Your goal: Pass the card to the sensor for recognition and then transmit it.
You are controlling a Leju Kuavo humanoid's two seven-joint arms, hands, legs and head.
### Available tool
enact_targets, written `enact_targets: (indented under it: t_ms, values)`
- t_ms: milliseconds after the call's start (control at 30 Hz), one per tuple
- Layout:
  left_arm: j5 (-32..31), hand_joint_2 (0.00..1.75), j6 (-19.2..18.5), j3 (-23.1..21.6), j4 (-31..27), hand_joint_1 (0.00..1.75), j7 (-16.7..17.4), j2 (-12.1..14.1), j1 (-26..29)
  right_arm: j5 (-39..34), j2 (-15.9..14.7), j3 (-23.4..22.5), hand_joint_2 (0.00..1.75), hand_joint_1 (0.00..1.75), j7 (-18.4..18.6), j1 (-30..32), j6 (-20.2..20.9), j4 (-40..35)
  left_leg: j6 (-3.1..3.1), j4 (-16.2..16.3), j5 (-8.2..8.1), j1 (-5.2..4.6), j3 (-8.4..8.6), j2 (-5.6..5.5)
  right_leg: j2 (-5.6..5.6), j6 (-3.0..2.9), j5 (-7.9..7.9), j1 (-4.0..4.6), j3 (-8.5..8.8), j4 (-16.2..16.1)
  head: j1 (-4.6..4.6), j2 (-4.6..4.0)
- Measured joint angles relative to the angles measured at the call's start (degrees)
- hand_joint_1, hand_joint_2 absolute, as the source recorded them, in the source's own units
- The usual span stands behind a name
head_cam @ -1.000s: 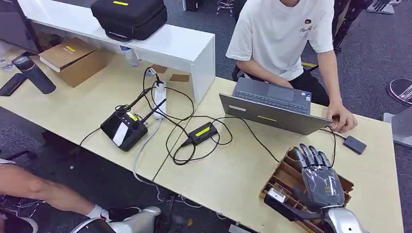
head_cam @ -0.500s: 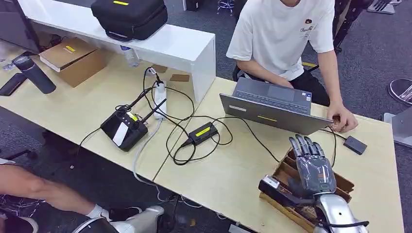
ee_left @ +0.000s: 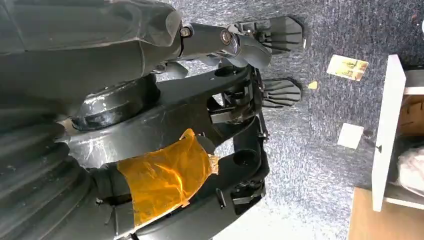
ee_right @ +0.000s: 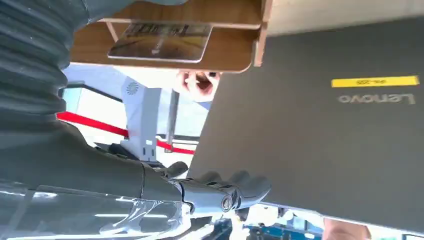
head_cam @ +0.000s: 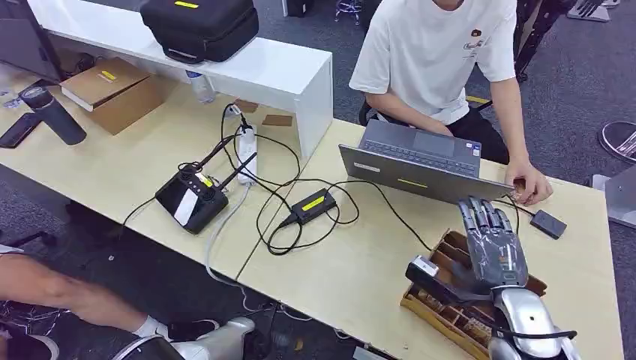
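Hovering my right hand (head_cam: 495, 251) over the wooden tray (head_cam: 442, 309) near the table's (head_cam: 360, 270) front right corner, I have the fingers stretched flat and apart toward the laptop (head_cam: 420, 176), holding nothing. In the right wrist view the card (ee_right: 160, 42) lies flat in one of the tray's compartments, its long side along the divider, on the thumb side of my palm and below it rather than ahead of the fingertips. So I judge the coming move as a drop and a curl inward, not a further reach. The small black sensor (head_cam: 547, 223) sits beyond the tray toward the table's right edge, just beside the person's hand (head_cam: 531, 187). My left hand (ee_left: 240, 40) hangs by the floor, fingers loosely apart, well away; the right is the nearer one.
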Motion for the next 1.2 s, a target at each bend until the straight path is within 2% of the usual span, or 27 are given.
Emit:
enact_targets:
  t_ms: [600, 1200]
  values:
    - [-0.85, 1.75, -0.46, 0.04, 0.00, 0.00, 0.15, -0.09, -0.10, 0.18, 0.24, -1.42, 1.75, 0.00, -0.22, -0.64, -1.84, 3.98, 0.00, 0.00, 0.00, 0.00, 0.03, 0.01, 0.00, 0.00, 0.00, 0.00, 0.02, 0.00, 0.00, 0.00]
    - [-0.96, 1.75, -0.46, 0.05, 0.00, 0.00, 0.15, -0.09, -0.10, 0.20, 0.26, -1.51, 1.75, 0.00, -0.57, -0.64, -1.92, 4.63, 0.00, 0.00, 0.00, 0.00, 0.06, 0.01, 0.01, 0.00, 0.00, 0.00, 0.04, 0.00, 0.00, -0.02]
